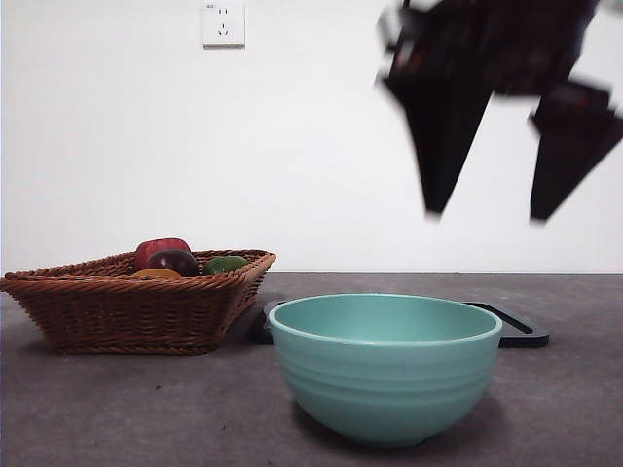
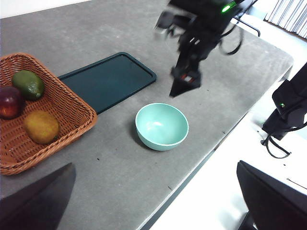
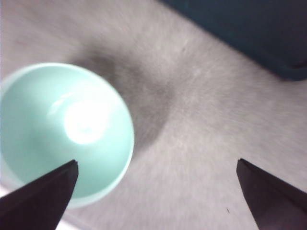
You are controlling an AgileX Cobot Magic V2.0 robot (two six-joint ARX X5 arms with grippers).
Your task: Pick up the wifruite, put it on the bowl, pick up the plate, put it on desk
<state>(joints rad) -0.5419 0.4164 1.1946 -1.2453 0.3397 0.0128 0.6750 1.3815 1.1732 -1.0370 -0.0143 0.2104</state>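
Observation:
The wifruite [image 2: 41, 127], a round orange fruit, lies in the wicker basket [image 2: 72, 103]; in the front view only a sliver of the wifruite [image 1: 156, 274] shows over the rim. The mint-green bowl [image 1: 384, 365] [image 2: 161, 126] [image 3: 62, 134] stands empty on the desk [image 2: 120, 182]. The plate [image 2: 110, 79] [image 1: 516, 326] [image 3: 249, 28], a flat dark green tray, lies behind it. My right gripper [image 1: 492, 212] [image 3: 156, 163] hangs open and empty high over the desk, just beside the bowl. My left gripper [image 2: 155, 164] is open, high above the desk's near side.
The basket [image 1: 136, 302] also holds a dark red fruit [image 2: 9, 102] and a green fruit [image 2: 29, 84]. The desk's edge [image 2: 192, 177] runs close past the bowl. A wall socket [image 1: 223, 23] is on the white wall behind.

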